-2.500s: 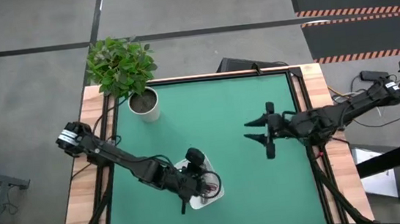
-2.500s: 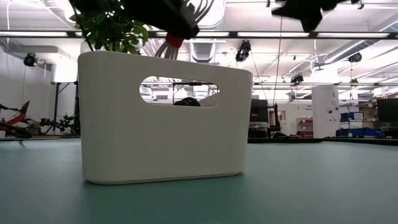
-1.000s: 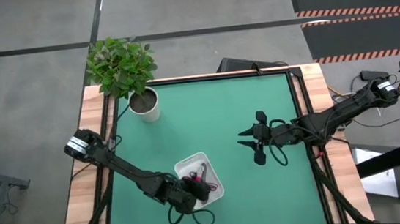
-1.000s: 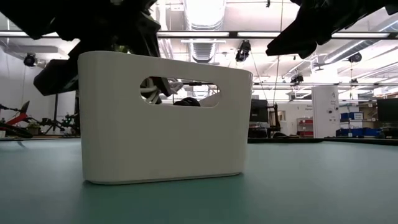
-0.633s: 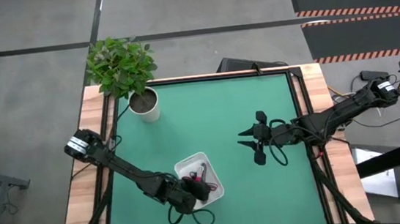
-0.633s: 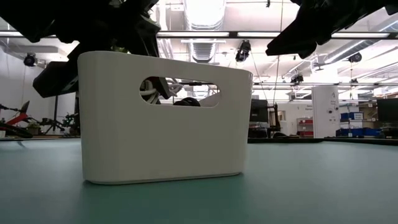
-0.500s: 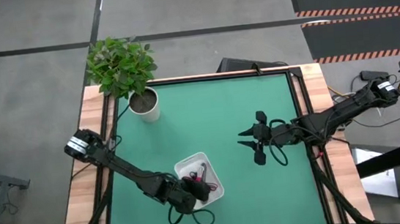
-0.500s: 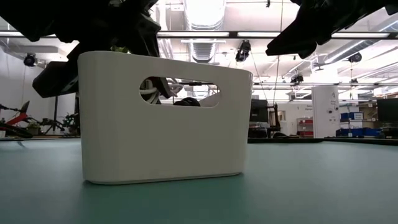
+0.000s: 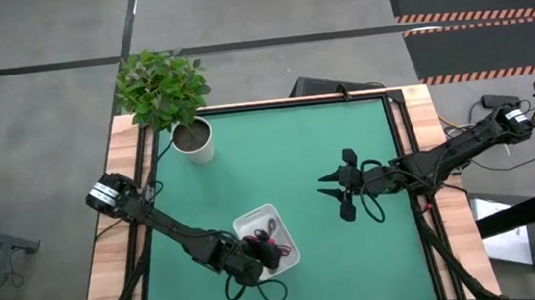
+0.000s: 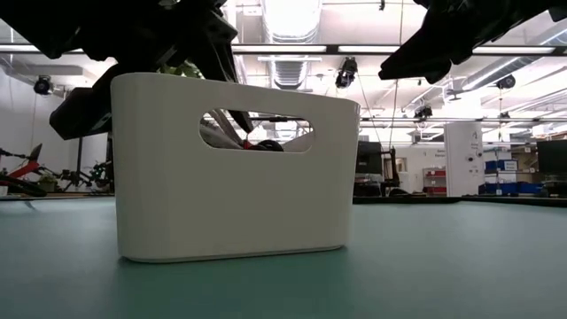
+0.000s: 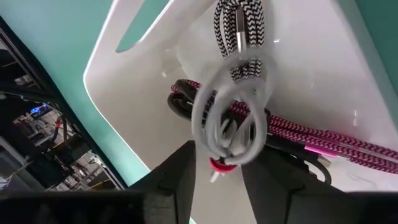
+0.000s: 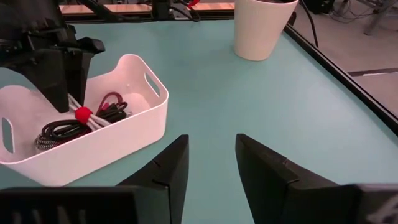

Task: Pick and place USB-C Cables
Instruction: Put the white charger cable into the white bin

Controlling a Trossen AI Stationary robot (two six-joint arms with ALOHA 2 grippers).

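Left wrist view: left gripper (image 11: 214, 163) down inside white rounded plastic tray (image 11: 323, 74), fingers apart, white coiled cable (image 11: 227, 121) with red tie loose between them. Beneath it: one magenta-red braided cable (image 11: 311, 134), one black cable (image 11: 180, 106), one black-and-white woven cable (image 11: 239, 25). Four cables counted, all in tray. Right gripper (image 9: 335, 185) over green mat (image 9: 287, 148), mid-table, fingers spread, empty.

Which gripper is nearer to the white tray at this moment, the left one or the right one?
The left. The left gripper is inside the white tray, with its open fingers around the white cable. The right gripper hovers open over bare mat, well clear of the tray.
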